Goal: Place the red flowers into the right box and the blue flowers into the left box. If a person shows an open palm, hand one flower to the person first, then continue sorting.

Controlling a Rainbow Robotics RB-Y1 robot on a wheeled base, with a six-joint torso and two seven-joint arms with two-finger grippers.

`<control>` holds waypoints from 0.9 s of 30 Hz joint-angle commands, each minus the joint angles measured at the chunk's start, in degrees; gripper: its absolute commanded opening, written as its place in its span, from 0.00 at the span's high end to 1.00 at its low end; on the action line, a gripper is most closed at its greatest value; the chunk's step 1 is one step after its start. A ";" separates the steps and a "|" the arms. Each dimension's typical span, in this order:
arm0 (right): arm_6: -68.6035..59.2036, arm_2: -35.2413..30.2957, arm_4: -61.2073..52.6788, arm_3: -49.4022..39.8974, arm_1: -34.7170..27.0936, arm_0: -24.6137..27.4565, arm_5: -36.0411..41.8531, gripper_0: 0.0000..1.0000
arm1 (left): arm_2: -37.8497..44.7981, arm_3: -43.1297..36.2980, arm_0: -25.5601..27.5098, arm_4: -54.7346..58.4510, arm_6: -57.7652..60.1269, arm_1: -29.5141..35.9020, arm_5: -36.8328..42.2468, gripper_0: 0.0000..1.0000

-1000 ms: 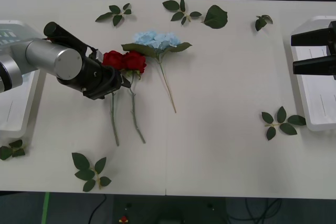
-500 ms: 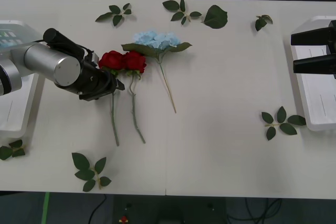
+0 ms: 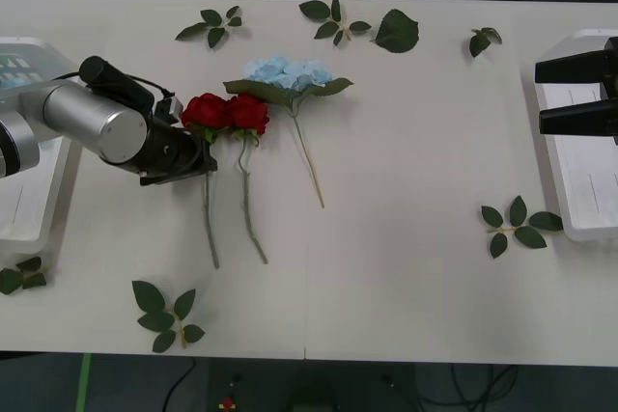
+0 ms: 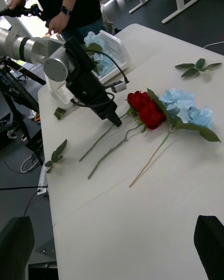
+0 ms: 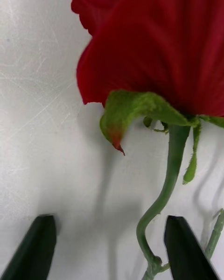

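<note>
Lying on white table [image 3: 406, 267], red flowers [image 3: 227, 113].

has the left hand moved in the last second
Yes. In the front view the left hand has drawn back toward the left box, so its tip now sits at the stem under the leftmost red rose instead of overlapping both stems.

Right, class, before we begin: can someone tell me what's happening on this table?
A robot is sorting artificial flowers. Its left gripper, fingers open, is low on the table with the stem of one red rose between its fingers, not yet closed on it. A second red rose and a blue flower lie beside it. The left box already holds blue flowers. The right gripper waits over the right box.
</note>
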 commanded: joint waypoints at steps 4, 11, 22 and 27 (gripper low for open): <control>-0.43 -1.10 -1.18 -1.00 -2.77 0.42 0.76 0.00 | -0.76 0.15 0.16 -1.37 -4.29 2.39 -0.70 1.00; -0.43 -1.10 -1.80 -1.00 -2.86 0.50 1.03 0.00 | -0.76 -0.02 -0.11 -1.81 -4.64 2.39 -0.79 1.00; -0.43 -1.18 -1.97 -0.83 -2.86 0.50 1.11 0.00 | 3.02 -2.22 -1.51 -1.11 -4.90 3.00 -0.52 1.00; -0.43 -1.10 -1.97 -0.65 -2.86 0.50 1.11 0.00 | 18.31 -5.03 -1.51 -1.81 -5.70 3.53 11.17 1.00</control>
